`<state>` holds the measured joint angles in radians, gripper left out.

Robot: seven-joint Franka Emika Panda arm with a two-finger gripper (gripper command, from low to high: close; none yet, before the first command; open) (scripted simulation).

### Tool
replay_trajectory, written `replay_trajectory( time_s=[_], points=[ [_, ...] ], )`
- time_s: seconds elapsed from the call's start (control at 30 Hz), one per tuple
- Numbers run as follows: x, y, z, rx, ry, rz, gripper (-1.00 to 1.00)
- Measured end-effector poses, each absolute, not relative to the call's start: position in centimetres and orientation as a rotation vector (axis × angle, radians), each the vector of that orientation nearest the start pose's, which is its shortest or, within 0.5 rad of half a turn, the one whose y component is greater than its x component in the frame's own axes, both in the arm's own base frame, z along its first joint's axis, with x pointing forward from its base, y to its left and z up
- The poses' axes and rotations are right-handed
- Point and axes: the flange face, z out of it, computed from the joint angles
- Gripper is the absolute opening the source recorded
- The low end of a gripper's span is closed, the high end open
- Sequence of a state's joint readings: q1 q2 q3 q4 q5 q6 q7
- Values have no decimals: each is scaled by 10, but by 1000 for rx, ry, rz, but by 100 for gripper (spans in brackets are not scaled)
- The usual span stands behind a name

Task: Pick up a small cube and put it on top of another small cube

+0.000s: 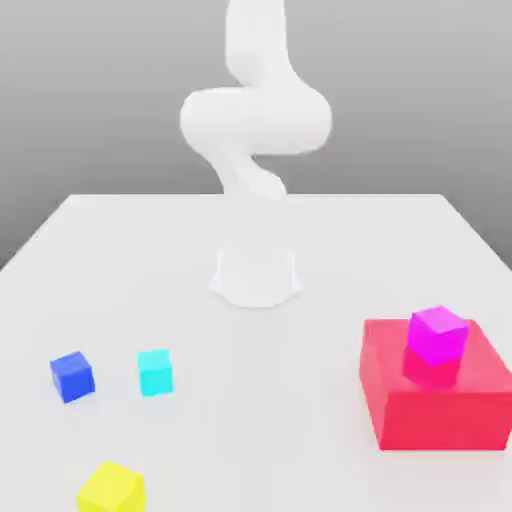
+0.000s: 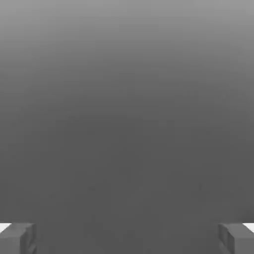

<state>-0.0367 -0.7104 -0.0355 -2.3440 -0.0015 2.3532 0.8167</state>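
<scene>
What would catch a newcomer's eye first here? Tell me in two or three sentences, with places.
Probably the big red block toward the exterior view's right, with a bright pink cube on top of it. Next, perhaps, the white robot arm rising behind at the middle. Then the small blue, light blue and yellow cubes on the exterior view's left, the yellow one nearest the camera.
</scene>
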Motion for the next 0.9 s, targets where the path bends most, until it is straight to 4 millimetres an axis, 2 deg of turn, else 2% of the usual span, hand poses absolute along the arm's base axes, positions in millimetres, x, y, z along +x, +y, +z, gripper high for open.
replay_trajectory(
  time_s=[0.07, 0.17, 0.23, 0.33, 0.47, 0.53, 0.6, 0.7, 0.73, 0.9],
  points=[
    [403, -61, 617, -2442, 1281, -852, 0],
    [422, -104, 551, -2426, 1450, -732, 0],
    [427, -132, 506, -2407, 1562, -651, 0],
    [423, -172, 438, -2365, 1731, -528, 0],
    [396, -219, 349, -2286, 1953, -360, 0],
    [376, -237, 307, -2238, 2061, -273, 0],
    [345, -260, 267, -2162, 2190, -186, 0],
    [300, -275, 211, -2070, 2341, -51, 0],
    [293, -275, 197, -2060, 2362, -26, 0],
    [287, -276, 144, -2054, 2381, -4, 0]
  ],
)
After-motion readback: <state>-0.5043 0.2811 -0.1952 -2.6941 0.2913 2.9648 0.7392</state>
